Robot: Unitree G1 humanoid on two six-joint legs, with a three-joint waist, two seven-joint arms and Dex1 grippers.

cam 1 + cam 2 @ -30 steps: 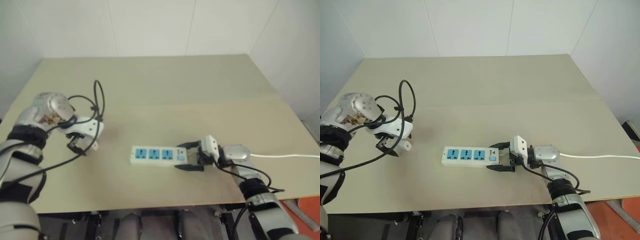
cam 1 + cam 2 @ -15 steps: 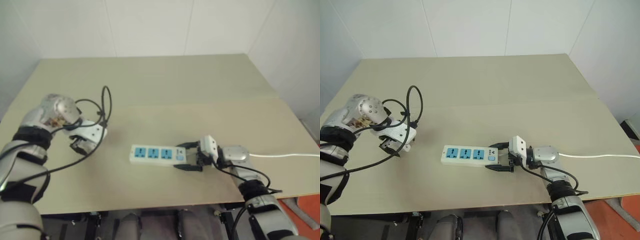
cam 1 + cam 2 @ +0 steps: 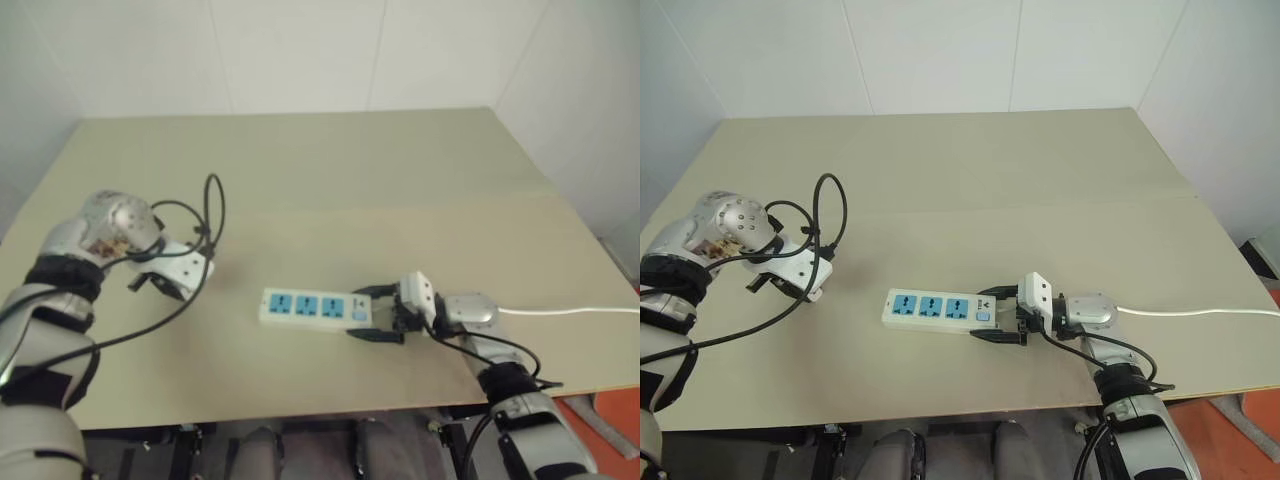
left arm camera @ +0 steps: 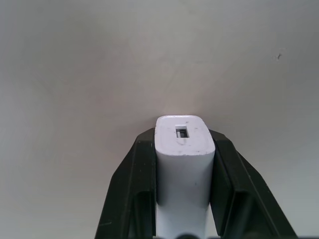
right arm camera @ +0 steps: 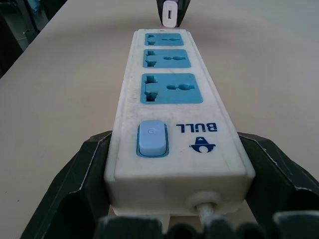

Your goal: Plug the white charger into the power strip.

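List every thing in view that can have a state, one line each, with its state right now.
white charger: clamped between the left gripper's fingers, unplugged.
left gripper: shut on the white charger, above the table.
power strip: flat on the table, all three sockets empty.
right gripper: fingers straddling the power strip's switch end.
white cord: lying on the table toward its right edge.

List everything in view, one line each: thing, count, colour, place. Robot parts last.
table: one, beige, under everything.
power strip: one, white with three blue sockets and a blue switch, lying flat near the table's front edge.
cord: one, white, running from the strip's switch end off to the right.
white charger: one, white, clamped between the left fingers.
left gripper: one, black fingers, shut on the charger, left of the strip.
right gripper: one, black fingers, straddling the strip's switch end.
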